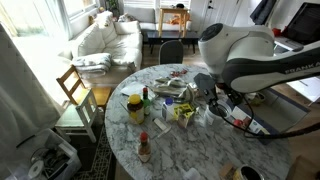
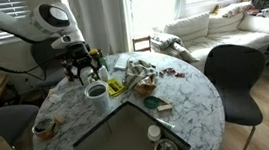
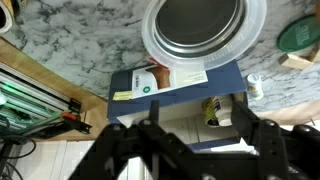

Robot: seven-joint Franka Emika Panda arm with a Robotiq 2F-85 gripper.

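My gripper (image 3: 197,125) is open, its two black fingers spread either side of the near end of a blue box with a white label (image 3: 175,82). A small yellow-labelled can (image 3: 213,108) lies just inside the right finger. A round white cup with a dark inside (image 3: 195,25) stands beyond the box. In both exterior views the gripper (image 1: 212,92) (image 2: 82,68) hangs well above the round marble table (image 2: 192,99), next to the white cup (image 2: 96,91). Nothing is held.
The table carries a yellow jar (image 1: 135,107), a red-capped bottle (image 1: 143,148), a yellow box (image 1: 183,112), a green lid (image 2: 151,102) and a wooden bowl (image 2: 44,126). A dark chair (image 2: 233,75), a wooden chair (image 1: 75,90) and a white sofa (image 1: 105,40) stand around it.
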